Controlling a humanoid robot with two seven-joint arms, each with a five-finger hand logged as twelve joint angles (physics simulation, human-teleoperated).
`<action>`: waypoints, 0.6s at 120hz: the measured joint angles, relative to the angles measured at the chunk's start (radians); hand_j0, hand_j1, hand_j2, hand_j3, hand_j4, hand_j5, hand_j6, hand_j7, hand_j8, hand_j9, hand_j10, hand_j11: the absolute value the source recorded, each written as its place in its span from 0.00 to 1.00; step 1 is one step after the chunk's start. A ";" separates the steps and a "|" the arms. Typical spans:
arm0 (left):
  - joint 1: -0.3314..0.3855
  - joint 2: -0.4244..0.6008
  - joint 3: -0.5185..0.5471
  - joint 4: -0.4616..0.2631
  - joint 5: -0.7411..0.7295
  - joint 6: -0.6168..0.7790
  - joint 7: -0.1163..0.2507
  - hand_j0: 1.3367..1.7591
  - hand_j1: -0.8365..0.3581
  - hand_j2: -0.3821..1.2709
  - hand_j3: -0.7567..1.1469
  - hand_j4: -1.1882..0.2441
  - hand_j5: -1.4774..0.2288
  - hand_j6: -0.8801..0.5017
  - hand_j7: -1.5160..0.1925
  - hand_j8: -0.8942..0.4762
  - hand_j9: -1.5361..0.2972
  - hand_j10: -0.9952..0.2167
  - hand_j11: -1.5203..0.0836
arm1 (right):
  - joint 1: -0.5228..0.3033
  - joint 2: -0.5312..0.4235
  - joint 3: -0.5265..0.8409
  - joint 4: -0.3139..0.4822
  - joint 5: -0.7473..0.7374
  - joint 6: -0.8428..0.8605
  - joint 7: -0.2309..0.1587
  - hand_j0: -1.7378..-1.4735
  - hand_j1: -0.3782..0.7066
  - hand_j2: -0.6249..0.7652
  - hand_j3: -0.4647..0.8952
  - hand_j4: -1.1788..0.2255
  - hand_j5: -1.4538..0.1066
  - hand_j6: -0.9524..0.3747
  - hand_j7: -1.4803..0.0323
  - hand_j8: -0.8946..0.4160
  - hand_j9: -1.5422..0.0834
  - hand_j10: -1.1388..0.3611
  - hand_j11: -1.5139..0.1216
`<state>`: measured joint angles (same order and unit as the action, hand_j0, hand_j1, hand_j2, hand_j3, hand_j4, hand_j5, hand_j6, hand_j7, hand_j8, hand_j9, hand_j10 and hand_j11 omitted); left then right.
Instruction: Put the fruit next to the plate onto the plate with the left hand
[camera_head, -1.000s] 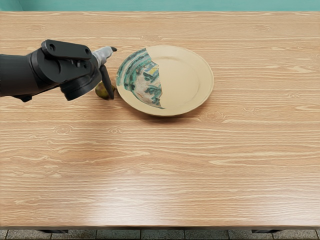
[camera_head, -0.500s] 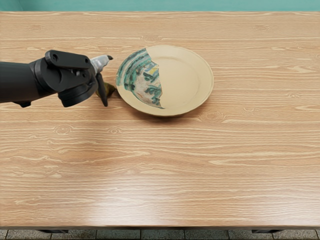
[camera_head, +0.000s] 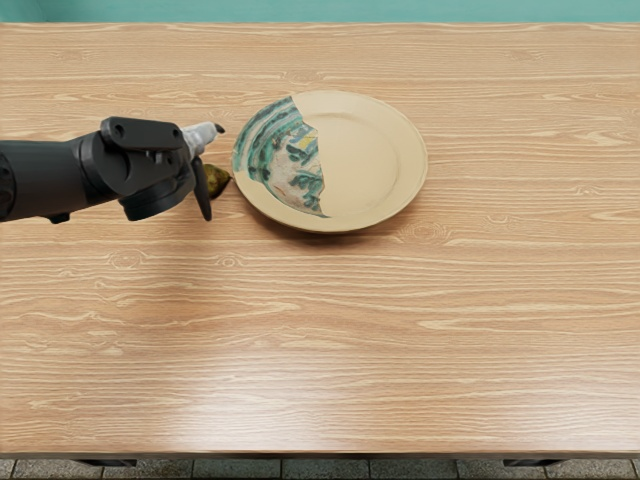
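A wooden table (camera_head: 400, 340) is seen from above at a slant, its grain running from side to side. A round, cream-coloured plate (camera_head: 370, 150) is set on the far half of the table, about midway from side to side. The left part of the plate is covered by a green and blue pattern (camera_head: 285, 160); the rest is left plain.

The left arm (camera_head: 40, 180), black, is brought in from the left edge and is held low over the table. The left hand (camera_head: 160, 168) is placed just beside the left rim of the plate, with its tip turned toward the plate.

The fruit (camera_head: 217, 178) is found between the left hand and the plate, near the plate's left rim. Only a small yellow-green part of it is shown, since most of it is hidden behind the hand. It is outside the plate, not on it. Whether it is touched by the rim cannot be told, nor whether it rests on the table or is lifted off it.

Whether the left hand is open, closed or gripping the fruit cannot be told from this view, as the side facing the fruit is turned away.

A teal strip of wall (camera_head: 320, 10) is seen beyond the far edge of the table, and grey floor (camera_head: 300, 468) below the near edge.
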<state>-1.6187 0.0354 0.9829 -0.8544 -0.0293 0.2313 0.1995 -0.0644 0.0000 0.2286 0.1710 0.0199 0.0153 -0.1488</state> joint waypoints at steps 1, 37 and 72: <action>0.003 0.000 0.000 0.000 0.001 -0.001 0.000 0.76 0.93 0.24 0.40 0.78 0.82 0.59 0.84 0.60 0.79 0.77 0.90 | 0.000 0.000 0.000 0.000 0.000 0.000 0.000 0.30 0.03 0.45 0.34 0.84 0.93 0.72 0.98 0.68 0.95 0.76 0.93; 0.022 0.000 0.004 0.004 0.006 -0.014 0.000 0.76 0.90 0.24 0.40 0.76 0.79 0.57 0.81 0.58 0.77 0.74 0.87 | 0.000 0.000 0.000 0.000 0.000 0.000 0.000 0.30 0.03 0.45 0.34 0.84 0.93 0.72 0.98 0.68 0.95 0.76 0.93; 0.057 0.000 0.022 0.069 0.004 -0.015 0.000 0.76 0.89 0.24 0.40 0.76 0.79 0.56 0.81 0.58 0.77 0.74 0.87 | 0.000 0.000 0.000 0.000 0.000 0.000 0.000 0.30 0.03 0.45 0.34 0.84 0.93 0.72 0.98 0.68 0.95 0.76 0.93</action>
<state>-1.5616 0.0353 1.0045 -0.7852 -0.0251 0.2163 0.1994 -0.0644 0.0000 0.2286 0.1711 0.0199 0.0153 -0.1488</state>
